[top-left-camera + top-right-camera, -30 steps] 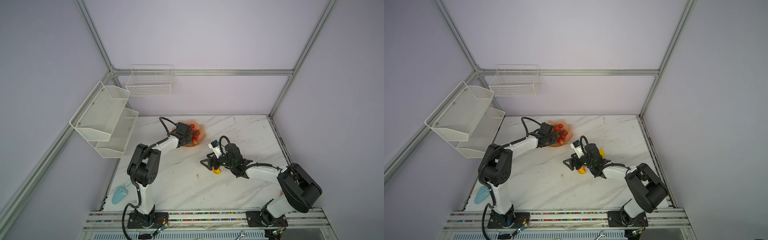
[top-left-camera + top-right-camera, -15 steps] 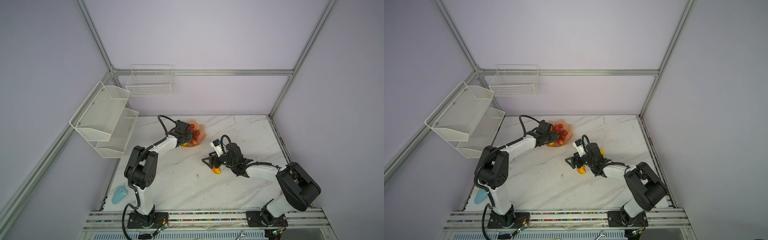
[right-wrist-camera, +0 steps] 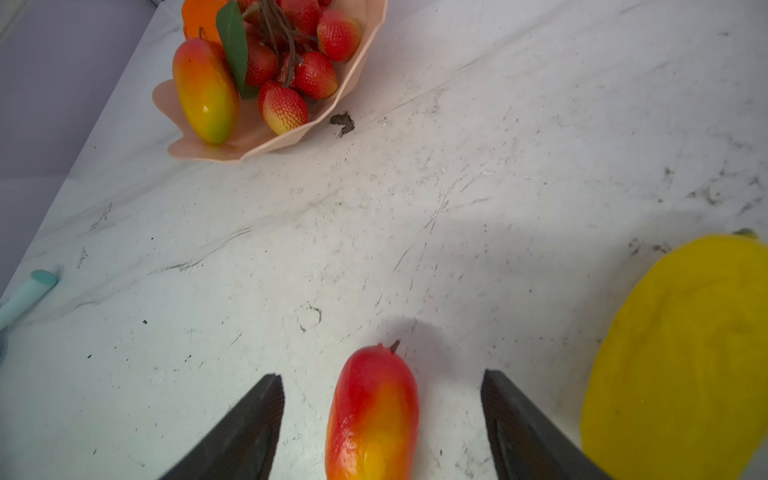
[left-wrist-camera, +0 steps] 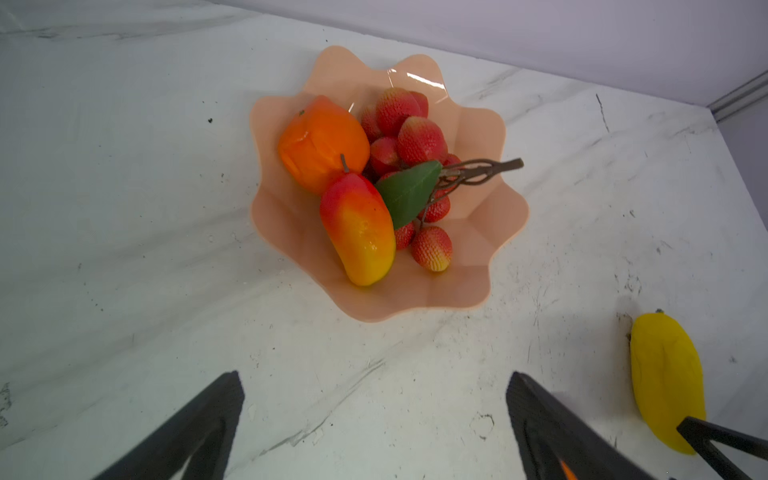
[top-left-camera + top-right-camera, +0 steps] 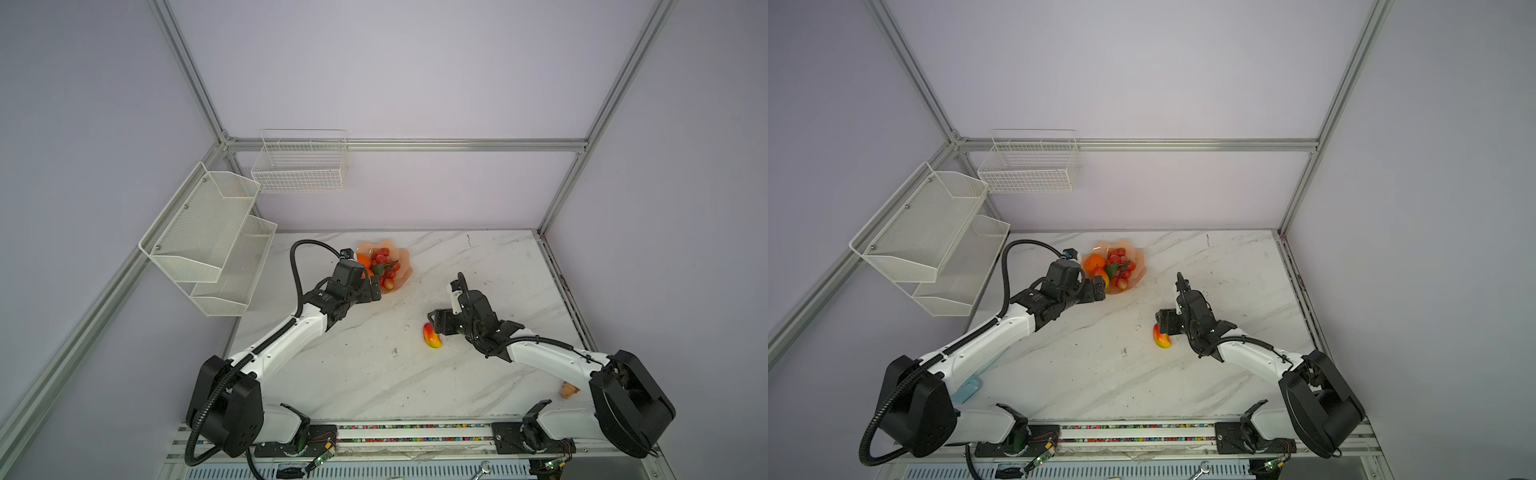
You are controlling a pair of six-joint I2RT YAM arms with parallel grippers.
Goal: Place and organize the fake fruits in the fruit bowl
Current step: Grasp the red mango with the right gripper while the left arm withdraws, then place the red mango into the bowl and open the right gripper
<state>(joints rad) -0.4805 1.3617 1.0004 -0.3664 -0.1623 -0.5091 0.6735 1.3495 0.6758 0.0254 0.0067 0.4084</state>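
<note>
The peach-pink fruit bowl (image 5: 401, 254) (image 5: 1139, 254) (image 4: 469, 232) (image 3: 249, 141) stands at the back middle of the table. In it lie the orange (image 4: 322, 141), one red-to-yellow mango (image 4: 359, 228) and the red berry cluster (image 4: 415, 137). My left gripper (image 5: 376, 286) (image 4: 374, 378) is open and empty, just short of the bowl's near rim. A second mango (image 5: 431, 336) (image 5: 1162, 336) (image 3: 372, 415) lies on the table below the open fingers of my right gripper (image 5: 434, 324) (image 3: 380, 374). The yellow fruit (image 4: 665, 374) (image 3: 681, 357) lies on the table beside that gripper, hidden in both top views.
White mesh shelves (image 5: 208, 232) hang on the left wall and a wire basket (image 5: 299, 166) on the back wall. A teal object (image 3: 25, 291) (image 5: 967, 388) lies at the table's left front edge. A small cone toy (image 5: 568, 390) sits by the right arm's base.
My left gripper opened, left the mango in the bowl and drew back toward the near rim. The right gripper's fingers narrowed slightly above the mango on the table.
</note>
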